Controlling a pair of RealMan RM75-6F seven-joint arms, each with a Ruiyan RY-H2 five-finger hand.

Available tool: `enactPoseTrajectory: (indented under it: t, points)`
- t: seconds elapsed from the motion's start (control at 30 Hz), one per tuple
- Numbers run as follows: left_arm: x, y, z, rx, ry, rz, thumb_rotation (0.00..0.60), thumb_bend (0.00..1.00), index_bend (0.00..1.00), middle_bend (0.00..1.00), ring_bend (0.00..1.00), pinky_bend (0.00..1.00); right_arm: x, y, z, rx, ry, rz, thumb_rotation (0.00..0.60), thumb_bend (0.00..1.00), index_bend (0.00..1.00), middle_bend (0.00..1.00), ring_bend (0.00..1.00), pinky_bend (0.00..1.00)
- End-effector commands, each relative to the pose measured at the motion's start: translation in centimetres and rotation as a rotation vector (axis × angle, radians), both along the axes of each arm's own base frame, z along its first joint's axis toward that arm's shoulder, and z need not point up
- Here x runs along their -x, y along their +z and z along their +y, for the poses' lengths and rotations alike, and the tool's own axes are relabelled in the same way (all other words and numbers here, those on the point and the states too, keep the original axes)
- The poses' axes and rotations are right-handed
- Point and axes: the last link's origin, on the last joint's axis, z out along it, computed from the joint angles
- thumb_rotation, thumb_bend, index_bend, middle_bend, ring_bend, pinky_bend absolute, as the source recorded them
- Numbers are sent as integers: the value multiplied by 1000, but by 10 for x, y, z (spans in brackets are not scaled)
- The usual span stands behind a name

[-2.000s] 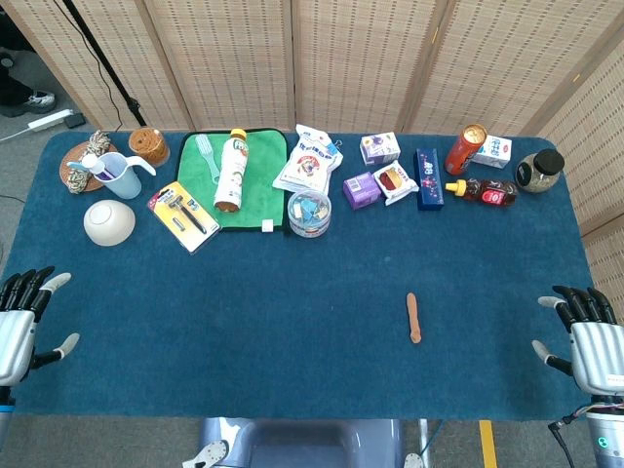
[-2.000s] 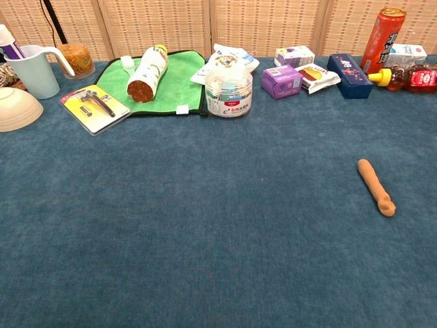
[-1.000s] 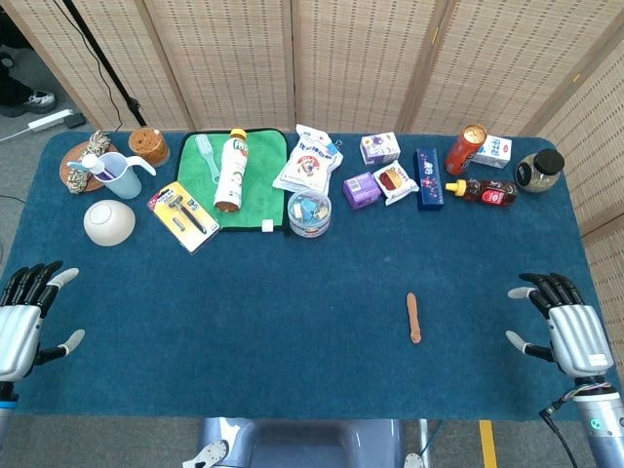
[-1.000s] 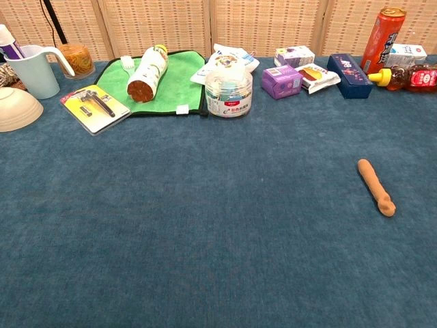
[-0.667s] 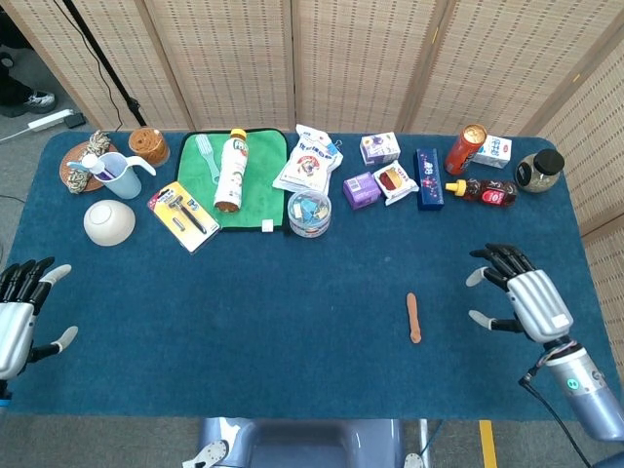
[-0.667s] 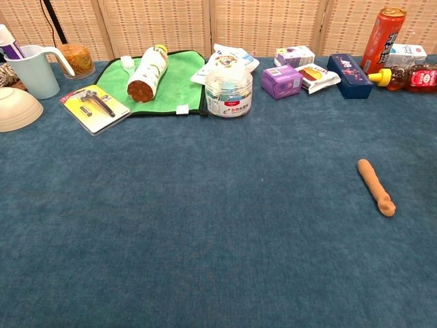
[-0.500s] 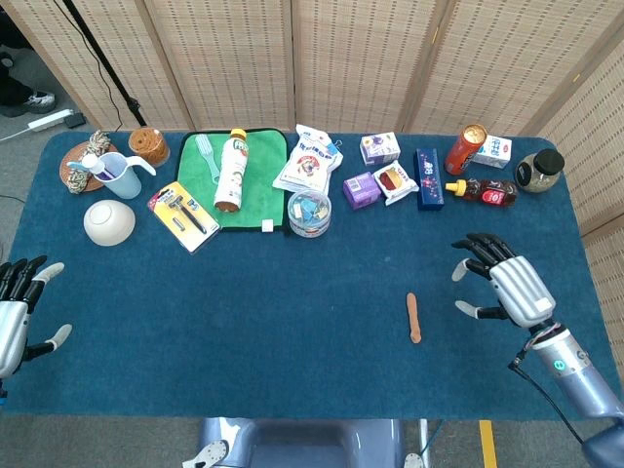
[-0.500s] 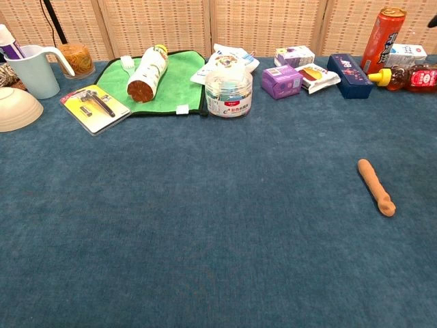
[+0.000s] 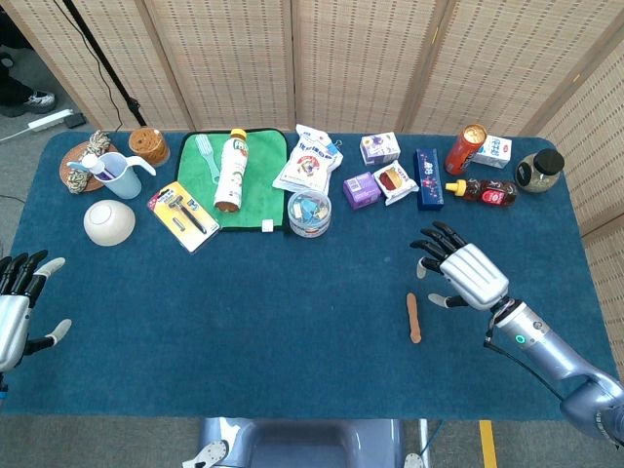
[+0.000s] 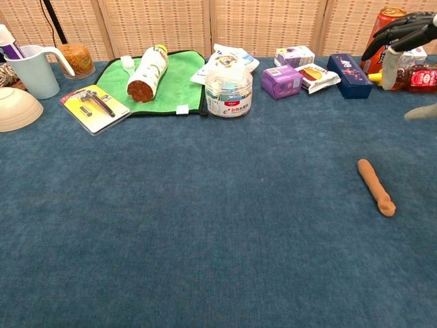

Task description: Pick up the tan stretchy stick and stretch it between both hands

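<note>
Tan stick [image 9: 414,318] lies untouched at seven o'clock of the spread-fingered right hand [image 9: 461,274]; a hasty, off-centre grab could roll it away.

Silver-backed right hand [image 9: 468,275], black fingers [image 9: 436,234] with pale tips, grey-blue forearm, matching left hand [image 9: 14,312]

— What colours lie along the far edge?
— A green cloth [image 9: 255,185], a cream bowl [image 9: 108,221], a pale blue mug [image 9: 119,175], a purple box [image 9: 360,190] and a red can [image 9: 468,147], all on the deep blue surface [image 9: 292,312].
— And nearer?
— A tan stick [image 9: 414,318]; each hand, right [image 9: 466,275] and left [image 9: 14,312], is silver with black fingers.
</note>
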Motion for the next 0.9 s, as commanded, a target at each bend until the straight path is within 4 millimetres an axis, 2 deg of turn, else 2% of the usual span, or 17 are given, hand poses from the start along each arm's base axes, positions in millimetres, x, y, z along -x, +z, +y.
enactPoseTrajectory:
  t: [0.03, 0.4, 0.6, 0.9]
  points:
    - [-1, -1, -2, 9, -1, -1, 583, 198, 173, 96, 56, 0, -3, -8, -3, -10, 31, 38, 600, 186, 488, 206, 65, 0]
    - [1, 0, -5, 13, 14, -5, 580, 198, 173, 96, 56, 0, 0, -33, -13, -71, 96, 206, 600, 189, 488, 197, 58, 0]
    - [4, -1, -6, 13, 25, -2, 583, 198, 173, 96, 56, 0, 0, -45, -18, -106, 100, 249, 600, 287, 484, 189, 47, 0]
    - [7, -2, -6, 17, 35, -2, 583, 198, 170, 96, 56, 0, -1, -53, -24, -116, 97, 278, 600, 341, 491, 176, 38, 0]
